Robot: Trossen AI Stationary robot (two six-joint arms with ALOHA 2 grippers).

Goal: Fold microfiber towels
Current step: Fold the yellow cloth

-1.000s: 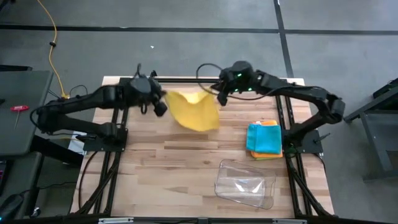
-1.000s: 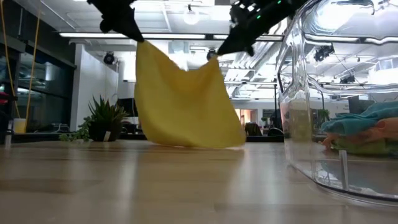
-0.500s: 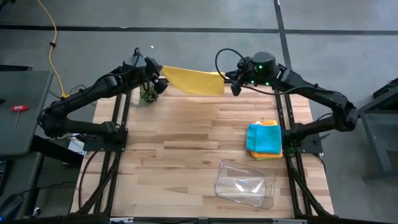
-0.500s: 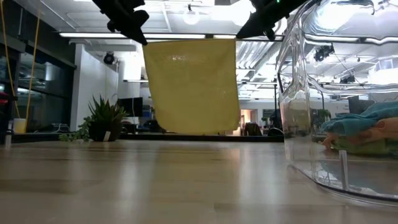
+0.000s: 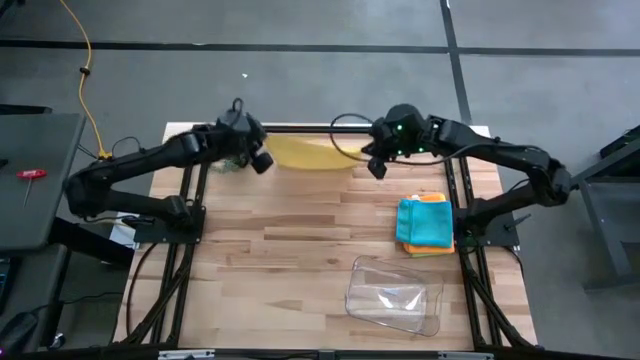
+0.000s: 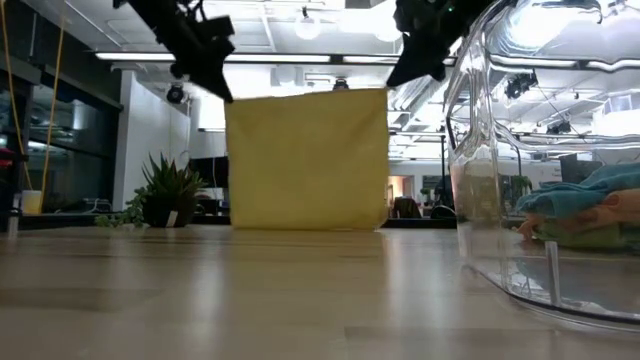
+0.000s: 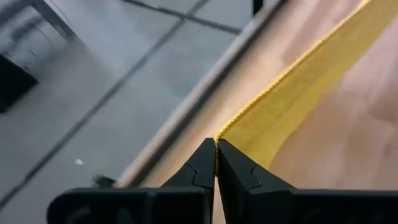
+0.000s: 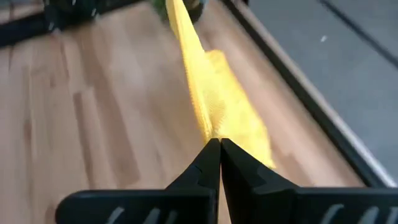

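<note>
The yellow towel [image 5: 308, 153] hangs spread between my two grippers over the table's far edge; in the low view the yellow towel [image 6: 306, 160] hangs flat with its lower edge at the tabletop. My left gripper [image 5: 260, 162] is shut on its left top corner and my right gripper [image 5: 372, 166] on its right top corner. A teal towel [image 5: 425, 222] lies folded on an orange one [image 5: 432, 199] at the right. The lime green towel shows under the orange one; the grey towel does not show. My left gripper pinches the towel's top left corner [image 7: 219, 135] between its two fingers. The towel hangs below, its top edge drawn straight toward the other gripper. My right gripper pinches the towel's top right corner [image 8: 210, 132] between its two fingers. The towel hangs below, its top edge [image 8: 186, 56] running straight to the left gripper.
A clear plastic tray [image 5: 394, 294] lies near the front right. A small green leafy clump [image 5: 236, 160] sits at the far left beside my left gripper. The bare wood [image 5: 280, 260] at the middle and left is open.
Both grippers have gone apart, and the left one has come down a little. The yellow towel, first slack and bunched with a sagging top edge, is now spread flat with a straight top edge, and its lower edge has come down to the table.
</note>
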